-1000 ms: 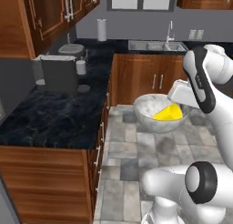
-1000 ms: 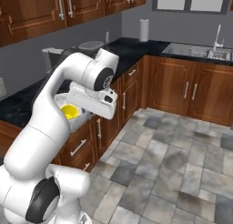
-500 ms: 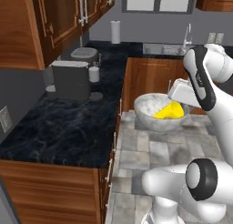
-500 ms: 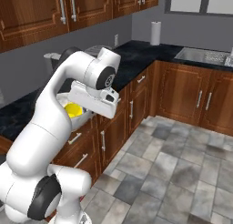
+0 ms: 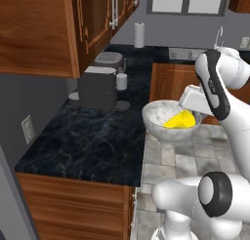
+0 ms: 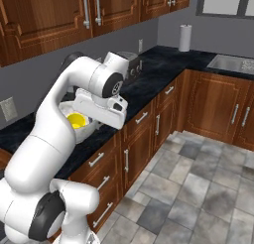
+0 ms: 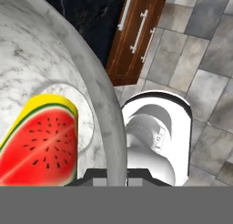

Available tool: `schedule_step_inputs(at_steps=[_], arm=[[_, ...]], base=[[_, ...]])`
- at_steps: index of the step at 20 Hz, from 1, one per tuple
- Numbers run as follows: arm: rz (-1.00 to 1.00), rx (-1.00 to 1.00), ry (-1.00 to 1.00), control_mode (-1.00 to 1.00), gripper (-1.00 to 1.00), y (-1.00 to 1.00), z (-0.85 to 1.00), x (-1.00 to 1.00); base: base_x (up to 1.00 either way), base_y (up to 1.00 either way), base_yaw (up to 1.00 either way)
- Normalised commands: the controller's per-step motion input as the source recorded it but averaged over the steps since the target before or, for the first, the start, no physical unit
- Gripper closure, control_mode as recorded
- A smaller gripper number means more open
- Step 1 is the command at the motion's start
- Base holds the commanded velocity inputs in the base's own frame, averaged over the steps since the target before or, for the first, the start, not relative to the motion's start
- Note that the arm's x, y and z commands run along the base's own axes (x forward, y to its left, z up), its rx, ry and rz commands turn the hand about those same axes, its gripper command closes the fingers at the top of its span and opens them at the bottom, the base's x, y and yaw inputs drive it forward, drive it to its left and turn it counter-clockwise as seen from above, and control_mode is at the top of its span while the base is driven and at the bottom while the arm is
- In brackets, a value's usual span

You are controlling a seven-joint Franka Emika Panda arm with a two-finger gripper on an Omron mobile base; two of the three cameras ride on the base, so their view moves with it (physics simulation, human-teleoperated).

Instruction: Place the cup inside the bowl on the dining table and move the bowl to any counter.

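Carrying the bowl point(image 5: 168, 121) in the air, the fingers point(image 7: 116, 175) are almost closed, pinching its rim at the bottom centre of the hand view. The cup point(image 5: 179, 120) lies on its side inside the bowl. In the left base view the bowl hangs at middle right, just beside the worktop point(image 5: 93, 141) edge, and the black surface lies to its left. I judge the coming move goes left onto it.

Bowl point(image 5: 163, 119) looks like speckled grey-white stone, smooth w/ a soft sheen; cup point(image 5: 179, 120) inside is smooth matt yellow, w/ a watermelon print. Counter point(image 5: 93, 141) is glossy black veined marble over brown wood cabinets point(image 6: 144, 139) w/ metal handles.
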Motion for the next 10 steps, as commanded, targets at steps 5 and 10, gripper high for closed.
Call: schedule_step_inputs(at_steps=[5, 10], arm=[[0.0, 0.0, 0.0, 1.0, 1.0, 0.0, 0.0, 0.0], [0.0, 0.0, 0.0, 1.0, 1.0, 0.0, 0.0, 0.0]], base=[[0.01, 0.0, 0.0], [0.0, 0.0, 0.0]])
